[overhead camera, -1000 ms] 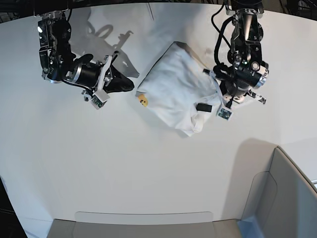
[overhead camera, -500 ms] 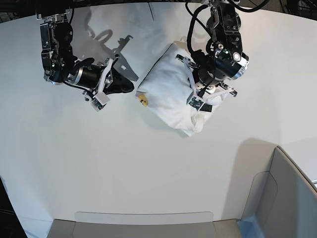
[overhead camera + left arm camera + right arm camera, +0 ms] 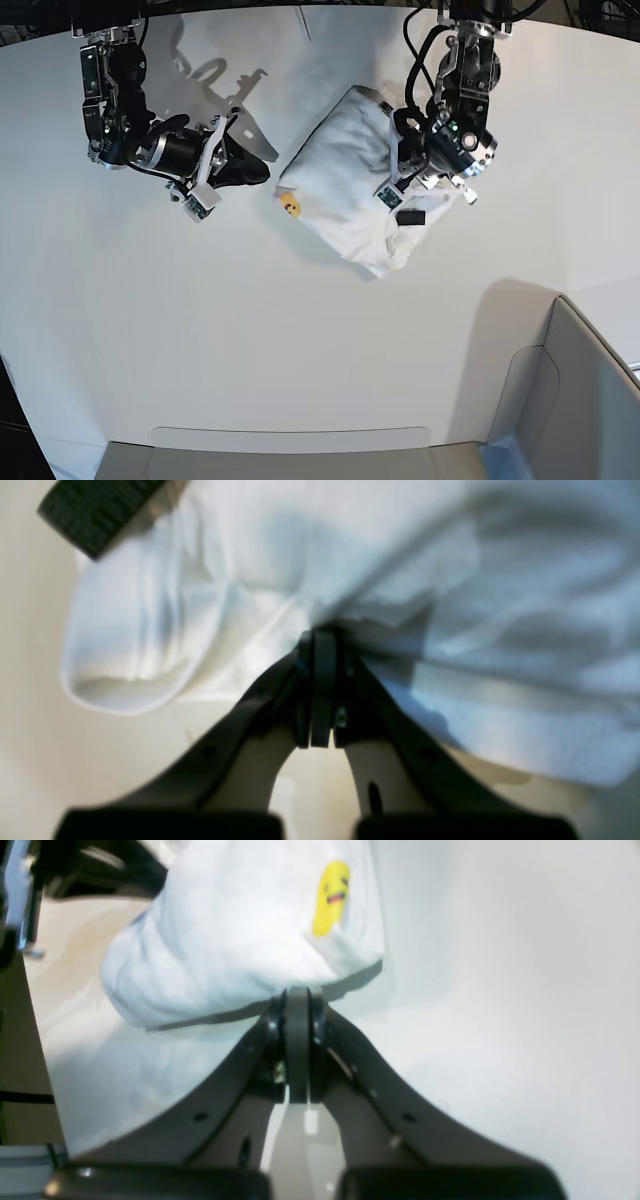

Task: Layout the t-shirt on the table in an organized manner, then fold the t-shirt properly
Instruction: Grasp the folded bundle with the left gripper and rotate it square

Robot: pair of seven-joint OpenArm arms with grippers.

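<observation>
- Toward the far middle of the table (image 3: 300,350), the t-shirt (image 3: 345,180) is seen lying in a bunched, roughly folded heap, with a small yellow face print (image 3: 289,206) showing at its near left edge.
- A small black tag (image 3: 410,216) is seen on the heap's right side, just beside the left arm's wrist.
- The left gripper (image 3: 320,645) is set down on the right part of the heap; its jaws are pressed together, and a ridge of white cloth is gathered at their tips, though whether cloth is actually pinched cannot be told.
- The right gripper (image 3: 297,1000) is held just left of the heap, its jaws closed together, tips in the air just short of the shirt's left edge, not touching it.
</observation>
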